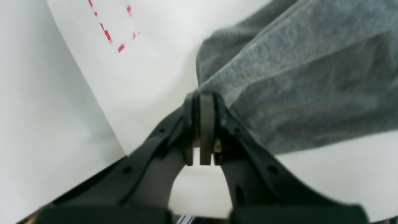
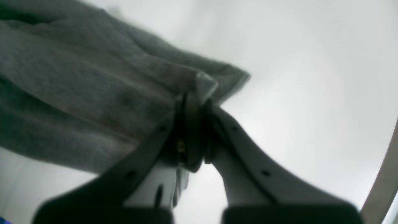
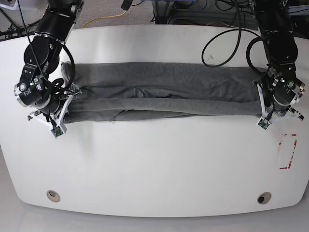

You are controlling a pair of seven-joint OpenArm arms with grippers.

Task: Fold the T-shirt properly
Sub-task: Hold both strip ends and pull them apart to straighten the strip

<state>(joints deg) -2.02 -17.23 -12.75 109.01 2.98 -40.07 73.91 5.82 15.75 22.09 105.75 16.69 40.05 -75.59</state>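
The heather-grey T-shirt (image 3: pixel 164 94) lies as a long band folded lengthwise across the white table (image 3: pixel 154 164), pulled between both arms. At the band's right end in the base view, my left gripper (image 3: pixel 259 102) is shut on the cloth's edge. The left wrist view shows its pads (image 1: pixel 206 124) pressed together, pinching a corner of the T-shirt (image 1: pixel 295 77) at my left gripper (image 1: pixel 203 95). My right gripper (image 3: pixel 71 100) holds the band's left end. In the right wrist view my right gripper (image 2: pixel 194 96) is shut on a folded corner of the T-shirt (image 2: pixel 77 93).
A red dashed rectangle (image 3: pixel 288 151) is marked on the table near the right edge and also shows as the red dashed mark (image 1: pixel 112 28). Two round holes (image 3: pixel 53 195) sit near the front edge. Black cables (image 3: pixel 222 48) loop at the back right.
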